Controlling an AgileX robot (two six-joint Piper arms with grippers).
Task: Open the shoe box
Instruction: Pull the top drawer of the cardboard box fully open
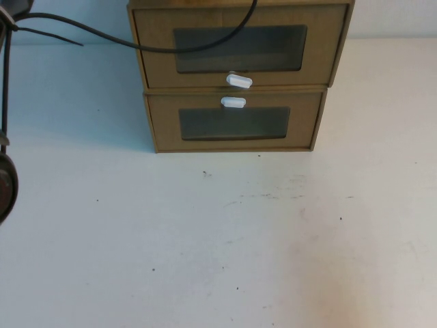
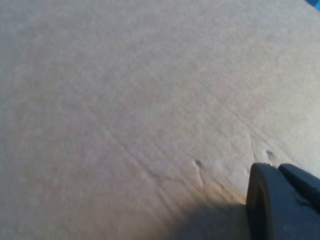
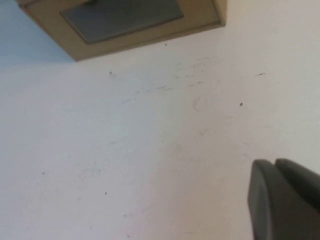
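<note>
Two brown cardboard shoe boxes stand stacked at the back of the white table. The upper box (image 1: pixel 239 44) and the lower box (image 1: pixel 235 123) each have a dark window and a white pull tab, the upper tab (image 1: pixel 239 80) and the lower tab (image 1: pixel 233 102). Both fronts sit closed. My left gripper (image 2: pixel 277 172) is shut and empty, close over a plain cardboard surface (image 2: pixel 125 100) that fills its view. Above the bare table (image 3: pixel 150 165), in front of the lower box (image 3: pixel 125 20), my right gripper (image 3: pixel 274 167) is shut and empty. Neither gripper shows in the high view.
A black cable (image 1: pixel 136 41) runs from the left edge across the upper box's front and up over its top. Part of the left arm (image 1: pixel 5 184) shows at the left edge. The white table (image 1: pixel 239 239) stretches out in front of the boxes.
</note>
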